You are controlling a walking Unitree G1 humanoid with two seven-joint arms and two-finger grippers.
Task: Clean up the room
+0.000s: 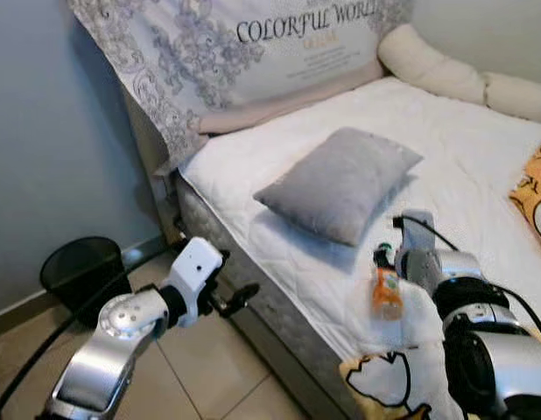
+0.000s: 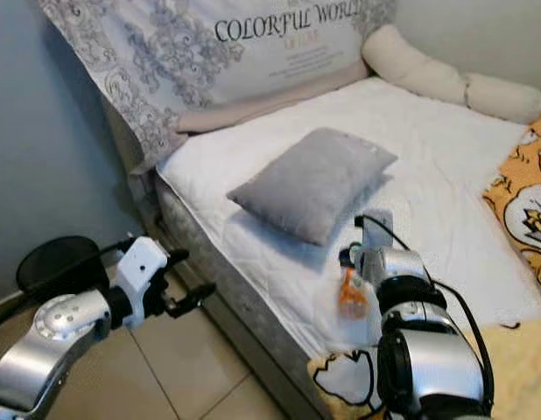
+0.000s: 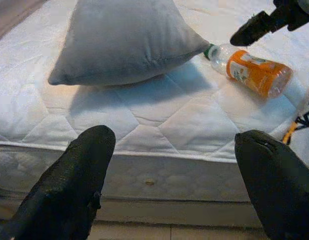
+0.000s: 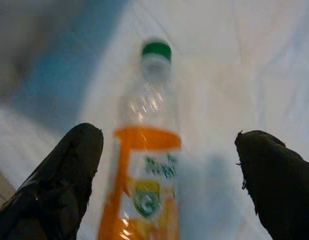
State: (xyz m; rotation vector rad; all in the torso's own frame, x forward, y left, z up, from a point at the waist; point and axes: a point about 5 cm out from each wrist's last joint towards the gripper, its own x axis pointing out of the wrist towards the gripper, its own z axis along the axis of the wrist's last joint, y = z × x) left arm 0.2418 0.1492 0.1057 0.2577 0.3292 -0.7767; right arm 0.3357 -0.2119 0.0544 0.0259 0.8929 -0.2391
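Note:
A clear plastic bottle (image 1: 386, 293) with an orange label and a green cap lies on the white mattress (image 1: 446, 157), just in front of a grey pillow (image 1: 340, 179). My right gripper (image 4: 169, 137) hovers close over the bottle, open, one black finger on each side of it and neither touching. In the left wrist view the bottle (image 3: 249, 67) lies beside the pillow's corner. My left gripper (image 2: 187, 276) is open and holds nothing, raised beside the bed's side and pointing at the mattress edge (image 3: 159, 165).
A black mesh bin (image 1: 82, 267) stands on the tiled floor by the grey wall, left of the bed. A large patterned pillow (image 1: 253, 52) and a cream bolster (image 1: 446, 70) line the headboard. Yellow cartoon blankets (image 1: 537, 188) lie at the right.

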